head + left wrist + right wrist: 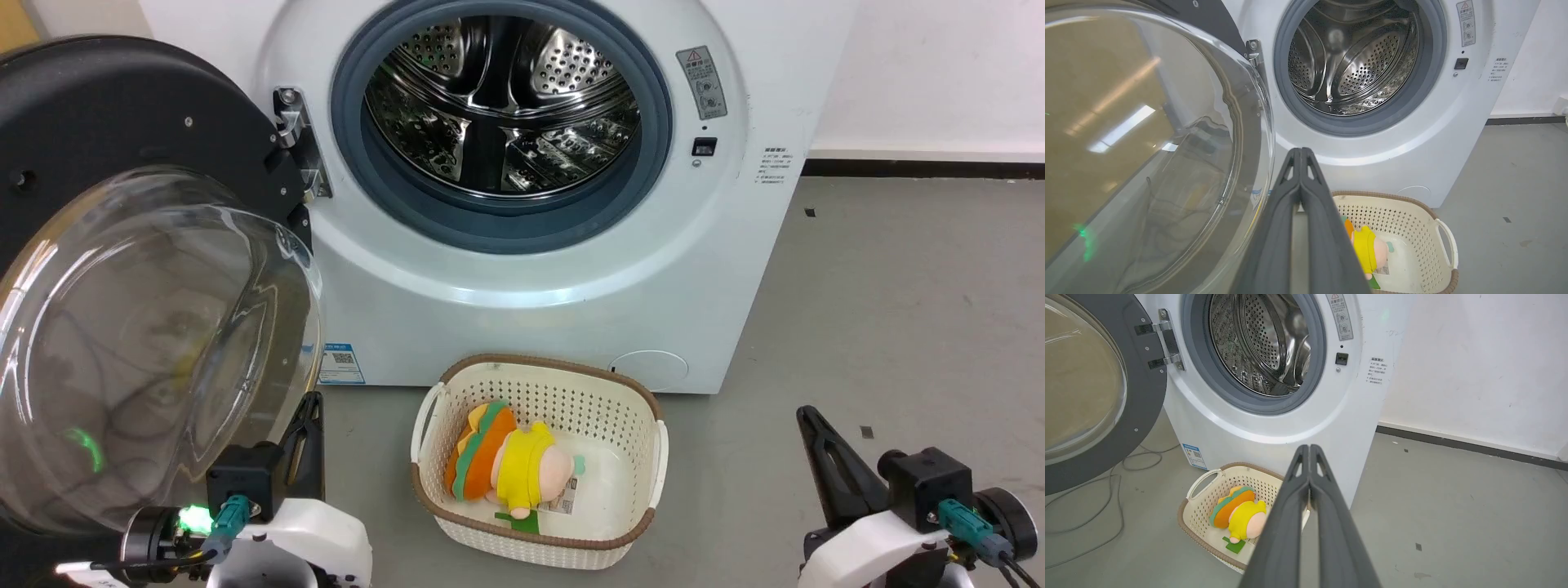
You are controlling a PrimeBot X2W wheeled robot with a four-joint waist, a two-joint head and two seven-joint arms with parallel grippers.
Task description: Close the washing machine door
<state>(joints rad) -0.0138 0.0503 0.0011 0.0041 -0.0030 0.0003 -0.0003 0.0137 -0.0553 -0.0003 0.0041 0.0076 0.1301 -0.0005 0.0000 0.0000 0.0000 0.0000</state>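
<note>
The white washing machine (pixel 571 269) stands ahead with its steel drum (pixel 502 102) exposed. Its door (pixel 106 114) hangs wide open to the left on a metal hinge (pixel 298 143), the clear glass bowl (pixel 155 343) bulging toward me. The door (pixel 1147 143) looms large at the left of the left wrist view, and its dark frame (pixel 1141 392) shows in the right wrist view. My left gripper (pixel 310 402) is shut, just right of the glass bowl's lower edge, nothing held. My right gripper (pixel 808 412) is shut too, low at the right over bare floor.
A cream perforated basket (pixel 645 408) sits on the grey floor before the machine, holding a yellow and orange plush toy (pixel 506 461). Grey cables (pixel 1106 498) lie on the floor under the open door. A white wall (pixel 1474 367) stands right of the machine.
</note>
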